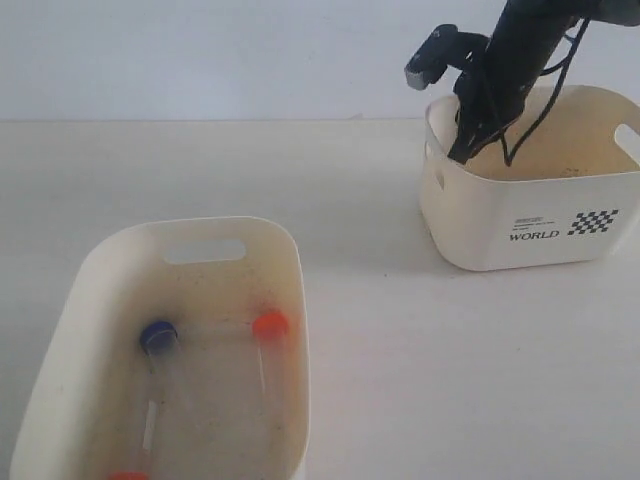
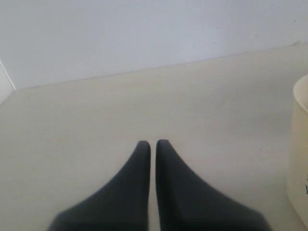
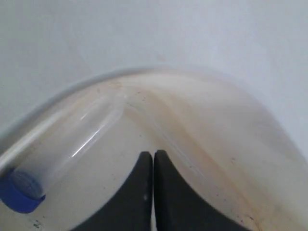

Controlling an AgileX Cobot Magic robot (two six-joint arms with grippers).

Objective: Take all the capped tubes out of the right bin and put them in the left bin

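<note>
The right bin [image 1: 530, 215] stands at the back right, and my right arm reaches down into it. My right gripper [image 1: 462, 155] [image 3: 153, 153] is shut with nothing between its fingers, well above the bin's floor. A clear capped tube [image 3: 77, 139] with a blue cap [image 3: 19, 193] lies along the bin's wall beside the gripper, apart from it. The left bin [image 1: 75, 300] at the front left holds capped tubes: one with a blue cap [image 1: 158, 337], one with an orange cap [image 1: 270, 324] and another orange cap [image 1: 128, 476] at the picture's edge. My left gripper [image 2: 153, 143] is shut and empty over bare table.
The pale table [image 1: 360, 330] runs between the two bins, and a white wall [image 1: 200, 50] stands behind. A cream bin's wall [image 2: 299, 159] shows at the edge of the left wrist view. The right arm's cables [image 1: 545, 90] hang over the right bin.
</note>
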